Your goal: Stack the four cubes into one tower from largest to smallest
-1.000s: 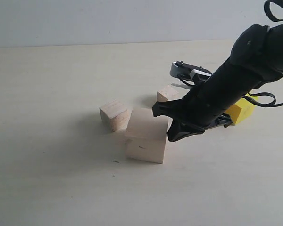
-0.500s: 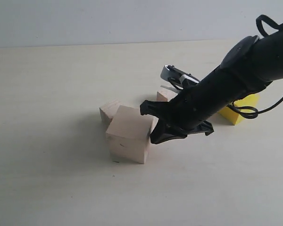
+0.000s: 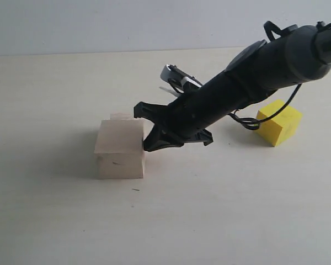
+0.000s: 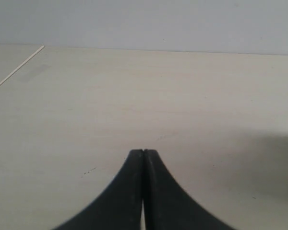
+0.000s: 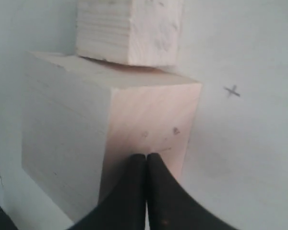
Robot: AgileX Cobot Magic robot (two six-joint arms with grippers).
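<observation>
The large wooden cube (image 3: pixel 120 149) sits left of centre on the table. My right gripper (image 3: pixel 143 130) is shut, with its tips pressed against the cube's right face; the right wrist view shows the shut tips (image 5: pixel 146 155) touching that large cube (image 5: pixel 77 134). The medium wooden cube (image 3: pixel 121 116) peeks out behind the large one and touches it (image 5: pixel 129 28). The yellow cube (image 3: pixel 279 122) stands apart at the right. My arm hides the smallest cube. My left gripper (image 4: pixel 143 152) is shut over bare table, holding nothing.
The right arm (image 3: pixel 254 77) stretches diagonally from the upper right across the middle of the table. A small pencil cross (image 5: pixel 232 91) marks the tabletop beside the large cube. A table seam (image 4: pixel 17 69) runs off to one side in the left wrist view.
My shut right gripper has slid the large wooden cube to the left, past the medium cube, which now sits behind it. The arm now covers the smallest cube and leaves the yellow cube uncovered.
</observation>
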